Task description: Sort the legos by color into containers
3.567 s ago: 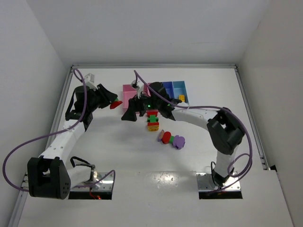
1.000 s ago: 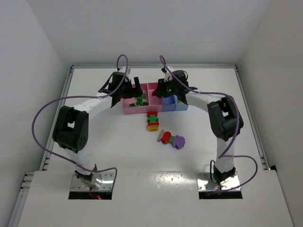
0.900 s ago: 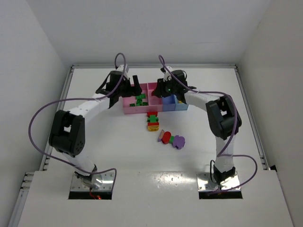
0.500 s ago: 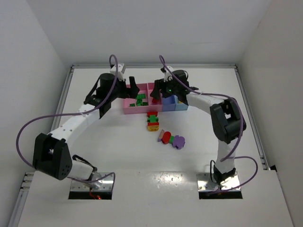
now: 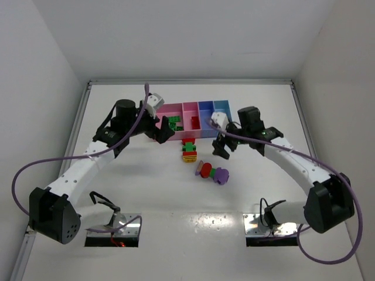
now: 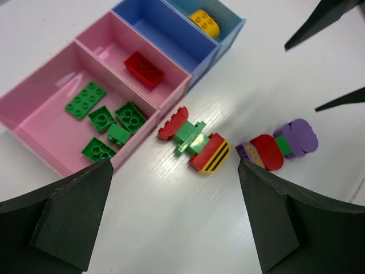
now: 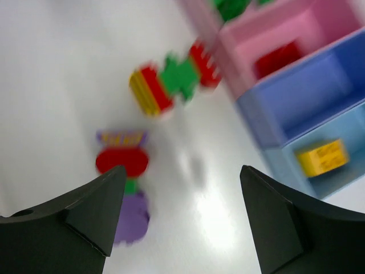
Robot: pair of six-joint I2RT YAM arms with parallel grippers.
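The containers [image 5: 199,109] stand in a row at the back middle. Several green legos [image 6: 105,123] lie in the wide pink bin [image 6: 40,114]. A red brick [image 6: 144,69] lies in the narrow pink bin [image 6: 105,40], and a yellow brick [image 6: 204,21] in the light blue bin [image 6: 231,23]. The purple-blue bin [image 6: 165,31] holds nothing. A red, green and yellow clump [image 5: 188,150] and a purple, red and green clump [image 5: 212,172] lie on the table. My left gripper [image 5: 163,130] hangs open by the wide pink bin's front left. My right gripper [image 5: 215,145] hangs open right of the first clump, holding nothing.
White walls and a raised rim [image 5: 85,111] bound the table on three sides. Purple cables [image 5: 35,164] loop off both arms. The right wrist view is blurred, with the clumps [image 7: 171,80] and the bins [image 7: 308,97] beyond its open fingers.
My right gripper has opened and pulled back from over the bins to the near right; a red brick now shows in the narrow pink bin. The left arm has moved toward the right.
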